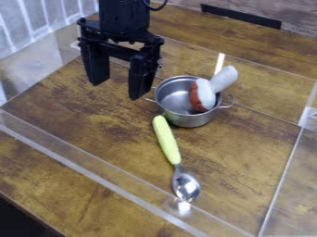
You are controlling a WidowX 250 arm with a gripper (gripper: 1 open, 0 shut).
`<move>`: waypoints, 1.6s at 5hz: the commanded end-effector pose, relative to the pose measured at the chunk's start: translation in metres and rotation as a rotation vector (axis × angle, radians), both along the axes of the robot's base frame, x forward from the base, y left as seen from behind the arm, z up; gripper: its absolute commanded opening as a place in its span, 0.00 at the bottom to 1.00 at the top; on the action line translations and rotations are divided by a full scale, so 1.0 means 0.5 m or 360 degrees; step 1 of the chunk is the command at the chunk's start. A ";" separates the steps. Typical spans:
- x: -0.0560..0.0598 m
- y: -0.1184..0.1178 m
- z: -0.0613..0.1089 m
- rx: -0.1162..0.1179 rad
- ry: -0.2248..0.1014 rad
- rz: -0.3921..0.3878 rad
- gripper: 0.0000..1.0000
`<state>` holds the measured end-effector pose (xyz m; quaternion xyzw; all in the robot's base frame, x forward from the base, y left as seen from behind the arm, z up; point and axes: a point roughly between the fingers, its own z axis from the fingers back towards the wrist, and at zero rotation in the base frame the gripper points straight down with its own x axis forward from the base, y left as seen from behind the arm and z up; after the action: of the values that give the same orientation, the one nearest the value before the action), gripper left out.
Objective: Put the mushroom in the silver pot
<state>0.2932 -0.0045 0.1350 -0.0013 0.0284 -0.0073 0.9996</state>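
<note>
The silver pot (186,104) sits on the wooden table right of centre, with small handles at its sides. The mushroom (201,93) lies inside it, its reddish-brown cap facing the near left and its whitish stem leaning up over the far right rim. My black gripper (117,78) hangs to the left of the pot, pointing straight down, open, with nothing between its fingers. It stands apart from the pot and the mushroom.
A yellow-handled metal spoon (170,148) lies in front of the pot, its bowl toward the near edge. Clear acrylic walls (283,194) border the table at the front and right. White slats stand at the far left.
</note>
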 end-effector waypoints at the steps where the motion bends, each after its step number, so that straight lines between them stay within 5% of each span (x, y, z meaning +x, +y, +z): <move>1: -0.008 -0.004 -0.015 -0.0004 0.0053 0.0011 1.00; 3: -0.016 -0.005 -0.045 -0.0016 0.0120 -0.0140 1.00; 5: -0.017 -0.025 -0.059 -0.0030 0.0120 -0.0371 1.00; 8: -0.017 -0.066 -0.090 -0.0048 0.0082 -0.0449 1.00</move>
<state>0.2814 -0.0356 0.0793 -0.0135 0.0754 -0.1464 0.9863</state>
